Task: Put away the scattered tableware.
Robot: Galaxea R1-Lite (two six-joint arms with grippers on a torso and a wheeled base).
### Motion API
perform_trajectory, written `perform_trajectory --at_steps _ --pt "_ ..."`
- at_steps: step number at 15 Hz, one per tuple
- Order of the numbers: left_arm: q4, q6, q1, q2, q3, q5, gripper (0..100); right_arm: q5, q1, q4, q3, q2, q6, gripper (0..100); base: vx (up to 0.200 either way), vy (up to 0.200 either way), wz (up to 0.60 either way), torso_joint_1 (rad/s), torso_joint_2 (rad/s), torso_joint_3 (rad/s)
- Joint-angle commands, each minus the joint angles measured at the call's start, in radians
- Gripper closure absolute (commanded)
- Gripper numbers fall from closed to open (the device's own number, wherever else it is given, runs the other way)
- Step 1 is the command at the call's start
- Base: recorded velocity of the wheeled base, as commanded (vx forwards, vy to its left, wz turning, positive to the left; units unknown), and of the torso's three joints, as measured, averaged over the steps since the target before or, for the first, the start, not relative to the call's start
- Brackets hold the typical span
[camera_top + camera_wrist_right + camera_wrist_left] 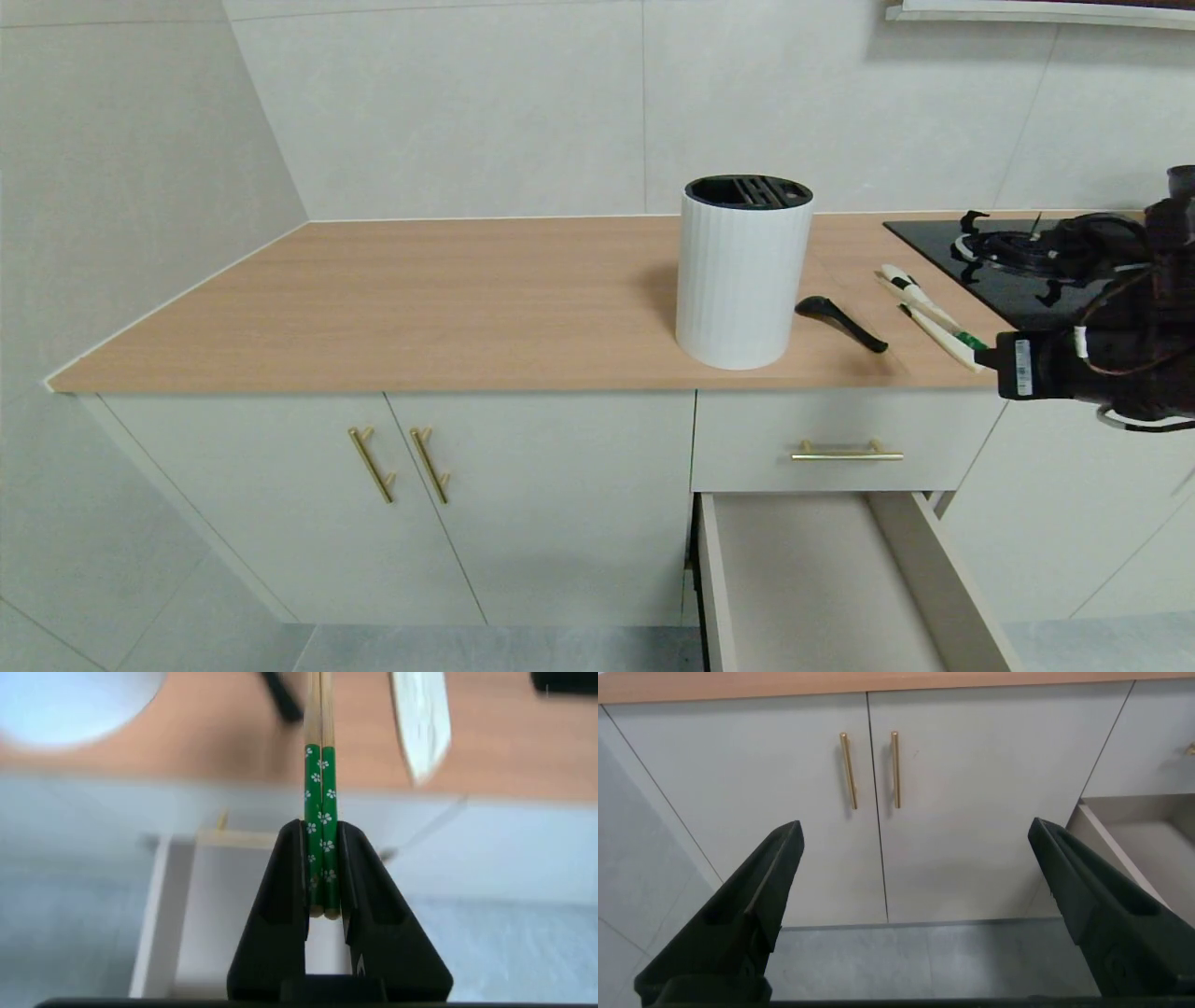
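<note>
I'm seeing the right arm (1120, 345) reading matte black, a white barcode label (1021, 366) sitting at its wrist, thin cables (1134, 425) looping alongside. Left gripper (913, 835) and right gripper (320, 831) are both showing black wedge-shaped fingers.

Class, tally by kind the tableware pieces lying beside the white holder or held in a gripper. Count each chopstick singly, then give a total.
chopsticks: 2 (held in the right gripper)
black spoon: 1
white utensil: 1
Total: 4
</note>
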Motion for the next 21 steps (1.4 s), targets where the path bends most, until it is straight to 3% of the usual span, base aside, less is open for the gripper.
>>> perform_trajectory --at_steps 1,6,10,16,21 --pt "0.0 0.0 0.0 0.001 0.0 0.0 0 0.102 0.001 0.107 0.067 -0.204 0.001 100 0.0 0.0 0.0 0.0 0.0 0.0" --pt "0.0 0.0 0.0 0.001 0.0 0.0 0 0.181 0.013 0.314 0.073 -0.358 -0.04 100 0.0 0.0 0.0 0.0 0.0 0.0" --pt "0.0 0.0 0.0 0.001 0.0 0.0 0 0.314 0.013 0.377 0.079 -0.388 -0.082 100 0.0 0.0 0.0 0.0 0.0 0.0" --pt "0.0 0.0 0.0 0.001 0.0 0.002 0 0.345 0.108 0.401 0.122 -0.327 -0.106 100 0.0 0.0 0.0 0.0 0.0 0.0" --pt "-0.001 0.0 0.0 0.001 0.0 0.0 0 0.346 0.126 0.397 0.139 -0.266 -0.106 100 0.0 0.0 0.0 -0.016 0.03 0.018"
